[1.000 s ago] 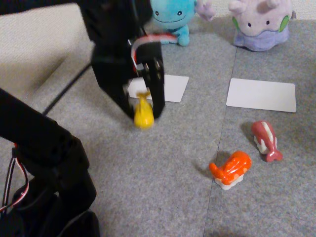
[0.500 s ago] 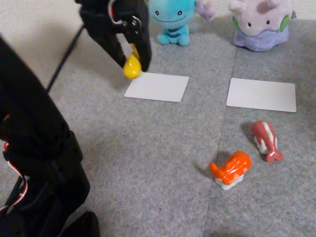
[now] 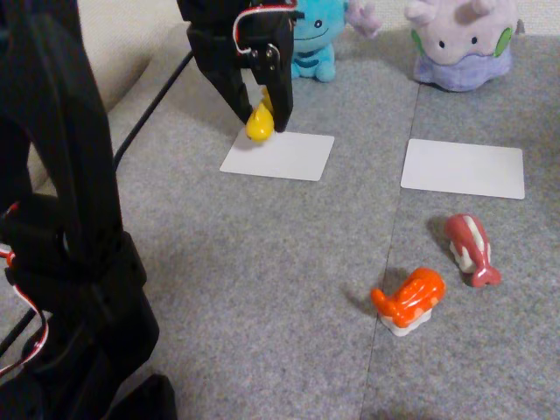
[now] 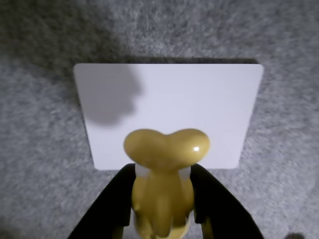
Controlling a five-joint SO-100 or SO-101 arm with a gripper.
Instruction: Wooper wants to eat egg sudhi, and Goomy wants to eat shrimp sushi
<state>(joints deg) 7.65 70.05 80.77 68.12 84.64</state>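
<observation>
Since half a second ago you've swung the egg sudhi (image 3: 260,123) rightward; your fingers (image 3: 262,83) grip it above the white card (image 3: 278,156) at its 10 o'clock corner, Wooper (image 3: 315,35) at the card's 12 o'clock.

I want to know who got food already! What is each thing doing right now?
Gripper: shut on the egg sushi.
Egg sushi: held up over the left card's edge.
Left card: bare.
Right card: bare.
Shrimp sushi: on the carpet.
Red sushi: on the carpet.
Wooper: sitting upright.
Goomy: sitting upright.
</observation>
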